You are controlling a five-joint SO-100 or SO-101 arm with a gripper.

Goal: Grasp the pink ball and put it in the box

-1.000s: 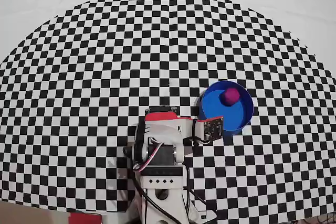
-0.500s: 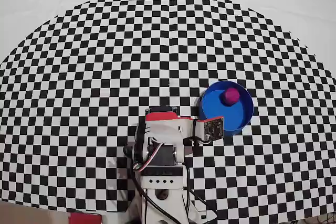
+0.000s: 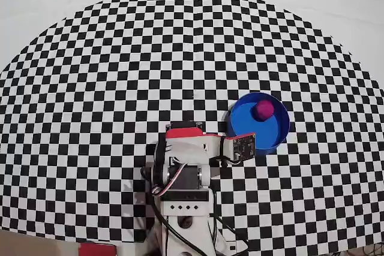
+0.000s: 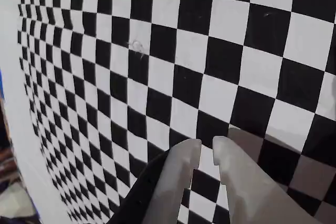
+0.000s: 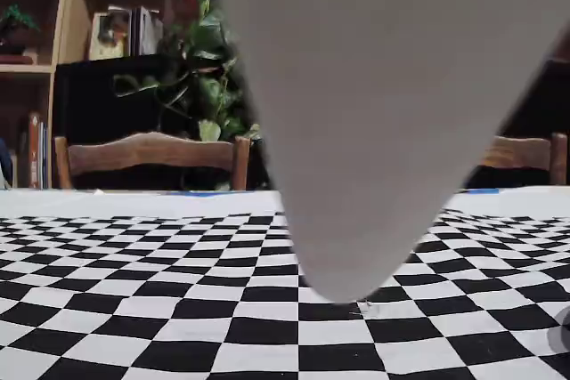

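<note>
- The pink ball point(image 3: 263, 109) lies inside the box point(image 3: 275, 142), toward the upper part of the blue floor, in the right middle of the overhead view. It sits in the same spot as in both earlier overhead pictures, so it is at rest.
- The box stands on the checkered cloth point(image 3: 120, 76) exactly where it stood before; nothing has nudged it.
- The gripper point(image 4: 206, 149) enters the wrist view from the lower edge, its two pale fingers nearly together with only a thin slit between them and nothing held. Below it in that view is bare checker pattern, neither ball nor box.
- The arm point(image 3: 186, 160) is folded near its base at lower centre of the overhead view, with its wrist end overlapping the box's lower-left rim. Over the last second it has scarcely shifted.
- Judgement: the ball is delivered and the task looks complete; what remains, if anything, is settling to rest.
- In the fixed view a large blurred pale shape point(image 5: 374, 113) fills the centre; chairs point(image 5: 151, 153) and a plant point(image 5: 209, 68) stand behind.
</note>
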